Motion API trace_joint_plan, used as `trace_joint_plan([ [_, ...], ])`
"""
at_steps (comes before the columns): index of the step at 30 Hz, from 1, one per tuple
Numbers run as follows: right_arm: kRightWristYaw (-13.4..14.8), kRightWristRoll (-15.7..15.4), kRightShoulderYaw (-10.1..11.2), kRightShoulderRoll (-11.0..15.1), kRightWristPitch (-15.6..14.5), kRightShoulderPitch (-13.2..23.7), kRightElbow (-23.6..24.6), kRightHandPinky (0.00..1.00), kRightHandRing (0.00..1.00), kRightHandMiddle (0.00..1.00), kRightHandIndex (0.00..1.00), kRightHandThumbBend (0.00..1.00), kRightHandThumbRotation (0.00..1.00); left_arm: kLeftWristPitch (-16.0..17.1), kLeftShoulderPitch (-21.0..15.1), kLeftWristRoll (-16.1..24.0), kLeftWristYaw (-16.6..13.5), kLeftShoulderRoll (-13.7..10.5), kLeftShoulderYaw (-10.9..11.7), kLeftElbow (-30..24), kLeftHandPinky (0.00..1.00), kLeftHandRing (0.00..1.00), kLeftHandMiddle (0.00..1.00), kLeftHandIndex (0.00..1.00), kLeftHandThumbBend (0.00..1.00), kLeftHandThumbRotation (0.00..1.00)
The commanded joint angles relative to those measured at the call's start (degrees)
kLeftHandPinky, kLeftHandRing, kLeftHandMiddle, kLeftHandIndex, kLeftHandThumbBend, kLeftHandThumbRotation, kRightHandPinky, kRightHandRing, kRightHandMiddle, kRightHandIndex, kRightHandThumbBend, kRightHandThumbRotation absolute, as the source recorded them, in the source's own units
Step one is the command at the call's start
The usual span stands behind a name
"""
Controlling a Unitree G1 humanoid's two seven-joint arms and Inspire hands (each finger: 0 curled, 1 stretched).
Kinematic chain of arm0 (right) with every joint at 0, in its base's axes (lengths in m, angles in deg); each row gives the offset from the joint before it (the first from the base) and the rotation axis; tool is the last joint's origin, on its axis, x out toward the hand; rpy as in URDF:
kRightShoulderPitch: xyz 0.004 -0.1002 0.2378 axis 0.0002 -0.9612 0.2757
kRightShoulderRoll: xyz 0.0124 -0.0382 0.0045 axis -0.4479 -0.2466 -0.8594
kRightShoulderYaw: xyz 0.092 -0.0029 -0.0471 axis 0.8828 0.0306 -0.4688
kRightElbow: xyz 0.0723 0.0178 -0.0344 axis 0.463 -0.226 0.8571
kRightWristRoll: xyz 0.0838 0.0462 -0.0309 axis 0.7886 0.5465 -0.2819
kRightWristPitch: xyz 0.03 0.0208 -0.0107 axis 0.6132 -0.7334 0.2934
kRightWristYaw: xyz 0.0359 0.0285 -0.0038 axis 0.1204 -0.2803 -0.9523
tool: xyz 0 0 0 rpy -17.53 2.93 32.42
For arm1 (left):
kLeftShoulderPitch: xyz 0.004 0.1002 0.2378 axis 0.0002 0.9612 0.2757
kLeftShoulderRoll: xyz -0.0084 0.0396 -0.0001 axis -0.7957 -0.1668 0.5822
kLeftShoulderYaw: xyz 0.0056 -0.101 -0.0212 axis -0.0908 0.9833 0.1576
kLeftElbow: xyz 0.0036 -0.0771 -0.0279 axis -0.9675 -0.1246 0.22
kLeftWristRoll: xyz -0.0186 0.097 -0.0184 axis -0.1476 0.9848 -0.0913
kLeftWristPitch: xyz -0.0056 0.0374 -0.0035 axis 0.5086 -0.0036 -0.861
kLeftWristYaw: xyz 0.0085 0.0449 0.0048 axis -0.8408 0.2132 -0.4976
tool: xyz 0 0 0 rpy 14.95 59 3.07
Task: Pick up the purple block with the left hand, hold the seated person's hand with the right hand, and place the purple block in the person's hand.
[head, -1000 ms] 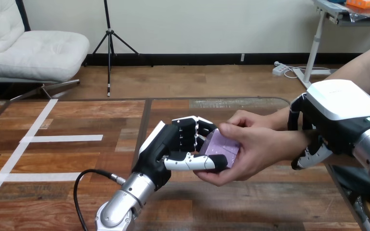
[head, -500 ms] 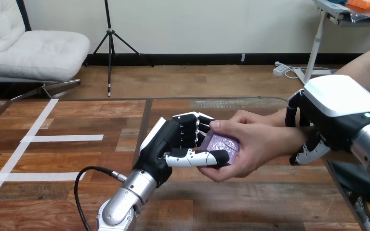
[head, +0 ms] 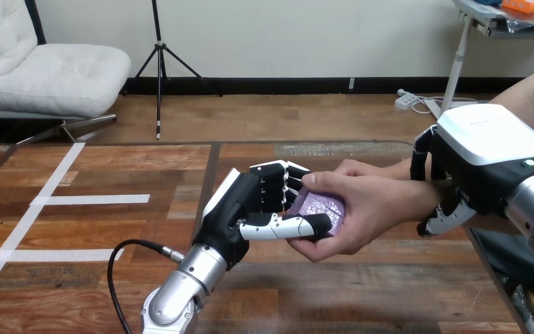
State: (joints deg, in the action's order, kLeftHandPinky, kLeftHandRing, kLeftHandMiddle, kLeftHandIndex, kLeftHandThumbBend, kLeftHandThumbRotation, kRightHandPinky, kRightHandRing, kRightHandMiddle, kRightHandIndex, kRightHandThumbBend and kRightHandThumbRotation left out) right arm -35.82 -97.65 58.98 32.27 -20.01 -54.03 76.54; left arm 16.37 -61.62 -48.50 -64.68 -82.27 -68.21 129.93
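1. Nearest me, the robot's silver left forearm [head: 181, 292] rises from the bottom edge at about 7 o'clock and slants up toward 1 o'clock over the wooden surface [head: 76, 292].
2. It ends in the left hand [head: 240, 212], a little left of the middle. The hand is closed in a grip: its fingers are curled over the far side of the purple block [head: 323, 207], and its thumb [head: 285, 226] lies along the block's near edge, pointing to 3 o'clock.
3. The purple block sits at 3 o'clock of that hand's palm, held clear above the surface and pinched between fingers and thumb. Only its top face and a sliver of one side show.
4. The person's hand [head: 375, 209] comes in from 3 o'clock and is on the block too. Its fingers cup underneath and its thumb lies across the top, so both hands have hold of the block.
5. Farther toward 3 o'clock, the right hand [head: 487, 149] sits over the person's wrist [head: 424, 198], white back shell upward. Its fingers curl down the wrist's far side and another fingertip hooks in under the near side, so it is clasped round the wrist.
6. Off at 9 o'clock, well apart from all the hands, white tape strips [head: 90, 200] lie flat on the surface, which runs on toward 12 o'clock.
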Motion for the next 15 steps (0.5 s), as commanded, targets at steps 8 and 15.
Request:
trace_joint_plan([
  [8, 0.2, -1.1, 1.4, 1.1, -0.5, 6.4, 3.1, 0.31, 0.38, 0.45, 0.51, 0.82, 0.00, 0.5, -3.8, 2.1, -0.1, 2.3, -2.8, -2.0, 0.41, 0.45, 0.50, 0.52, 0.87, 0.22],
  [15, 0.8, -1.1, 1.5, 1.2, 0.2, 6.0, 2.9, 0.29, 0.37, 0.44, 0.52, 0.84, 0.00, 0.6, -3.9, 2.7, -0.9, 2.0, -2.9, -1.9, 0.41, 0.45, 0.50, 0.52, 0.88, 0.22],
])
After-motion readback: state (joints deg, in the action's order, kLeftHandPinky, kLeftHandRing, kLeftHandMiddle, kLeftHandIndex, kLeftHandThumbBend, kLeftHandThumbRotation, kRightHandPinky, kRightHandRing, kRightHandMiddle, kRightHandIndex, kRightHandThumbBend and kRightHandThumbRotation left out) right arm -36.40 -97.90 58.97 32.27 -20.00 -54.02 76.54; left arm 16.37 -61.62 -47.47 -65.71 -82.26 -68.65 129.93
